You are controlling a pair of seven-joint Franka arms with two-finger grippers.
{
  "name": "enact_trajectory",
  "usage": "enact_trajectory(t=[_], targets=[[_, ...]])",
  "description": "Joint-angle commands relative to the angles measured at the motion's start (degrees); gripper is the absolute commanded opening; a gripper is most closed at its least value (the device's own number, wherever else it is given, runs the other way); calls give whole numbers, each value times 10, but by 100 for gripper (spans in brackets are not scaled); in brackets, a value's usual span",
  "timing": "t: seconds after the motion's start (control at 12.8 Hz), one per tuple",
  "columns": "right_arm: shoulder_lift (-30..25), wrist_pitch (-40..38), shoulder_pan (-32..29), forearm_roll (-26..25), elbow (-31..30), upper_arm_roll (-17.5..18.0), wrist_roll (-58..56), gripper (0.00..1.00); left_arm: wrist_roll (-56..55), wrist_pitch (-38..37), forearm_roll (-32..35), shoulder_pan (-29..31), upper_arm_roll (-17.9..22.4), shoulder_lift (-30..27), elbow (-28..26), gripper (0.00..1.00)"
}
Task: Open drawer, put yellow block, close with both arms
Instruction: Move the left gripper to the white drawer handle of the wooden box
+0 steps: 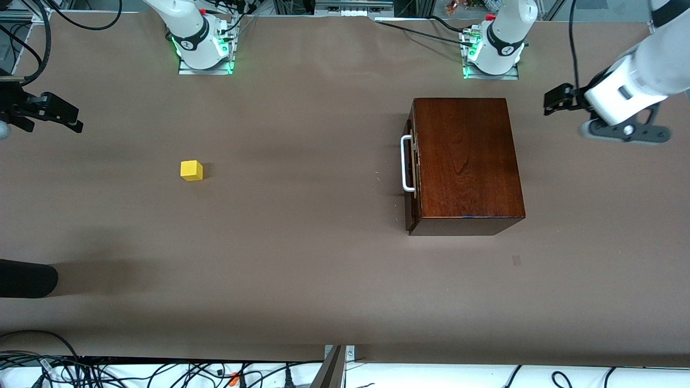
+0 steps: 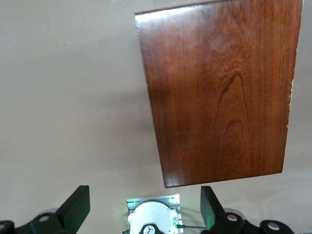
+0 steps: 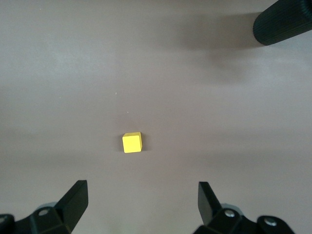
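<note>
The reddish-brown wooden box [image 1: 466,161] stands toward the left arm's end of the table. Its drawer [image 1: 413,207] is shut, and the white bar handle [image 1: 407,164] faces the right arm's end. The box top also shows in the left wrist view [image 2: 219,92]. The yellow block [image 1: 191,170] lies alone on the table toward the right arm's end and shows in the right wrist view [image 3: 132,142]. My left gripper [image 1: 551,102] [image 2: 145,195] is open and empty, up in the air beside the box. My right gripper [image 1: 75,119] [image 3: 142,187] is open and empty, over the table short of the block.
A black cylinder [image 1: 27,277] [image 3: 285,22] juts in over the table edge at the right arm's end, nearer the front camera than the block. The arm bases [image 1: 202,46] [image 1: 493,51] stand along the table's back edge. Cables lie along the front edge.
</note>
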Motion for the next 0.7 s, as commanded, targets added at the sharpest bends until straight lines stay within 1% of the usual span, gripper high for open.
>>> enact_trajectory(t=[0.0, 0.16, 0.23, 0.39, 0.55, 0.63], targets=[[-4, -6, -2, 9, 7, 2, 7, 100, 2, -14, -8, -7, -39, 39, 17, 100], [-4, -5, -2, 9, 7, 2, 7, 100, -5, -1, -21, -8, -92, 69, 20, 100], [-5, -6, -2, 9, 7, 3, 7, 100, -17, 20, -31, -15, -107, 89, 21, 100], [-5, -5, -2, 9, 7, 3, 6, 100, -69, 84, -25, -63, -112, 122, 21, 100], [-5, -6, -2, 9, 7, 3, 7, 100, -96, 124, -32, -85, -113, 152, 21, 100], [-5, -6, -2, 9, 7, 3, 7, 100, -106, 147, -32, -108, -113, 166, 22, 100]])
